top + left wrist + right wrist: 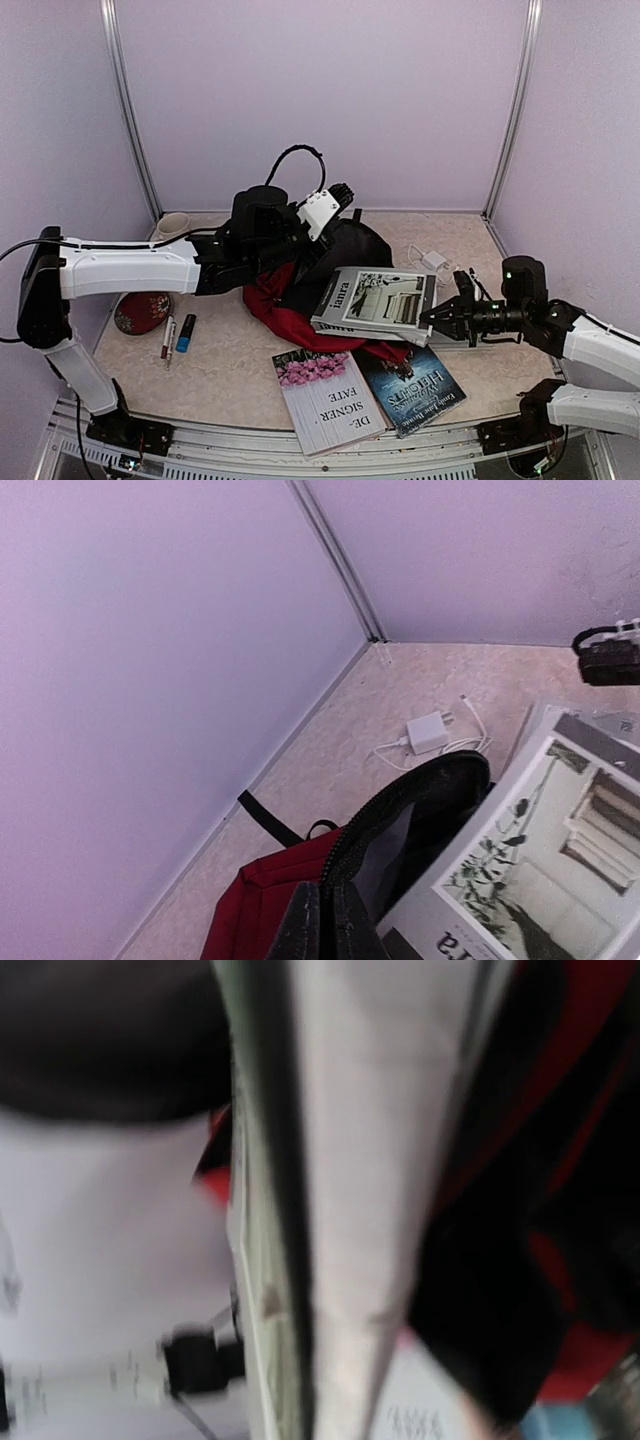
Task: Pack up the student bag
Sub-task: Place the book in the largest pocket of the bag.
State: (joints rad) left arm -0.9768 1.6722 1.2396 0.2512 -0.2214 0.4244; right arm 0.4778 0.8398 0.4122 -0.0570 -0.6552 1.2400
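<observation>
The large dark-red fabric backpack (275,300) lies mid-counter (230,380), with a grey-covered paperback book (378,298) resting on it. At its 6 o'clock, a white flowered paperback (328,398) and a dark-blue paperback (408,388) lie side by side. A white plug charger (432,260) sits at 2 o'clock. A round red pouch (142,311) and two marker pens (168,336) lie at 9 o'clock.

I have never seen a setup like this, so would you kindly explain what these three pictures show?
Two robot arms share a table. One picture looks down from above and behind them; the other two come from a camera on each wrist. The left gripper pinches the open rim of the dark-red backpack. The right gripper holds a grey book at the bag's opening; its view is blurred. On the table lie a flowered book, a dark book, pens, a red pouch and a white charger.
</observation>
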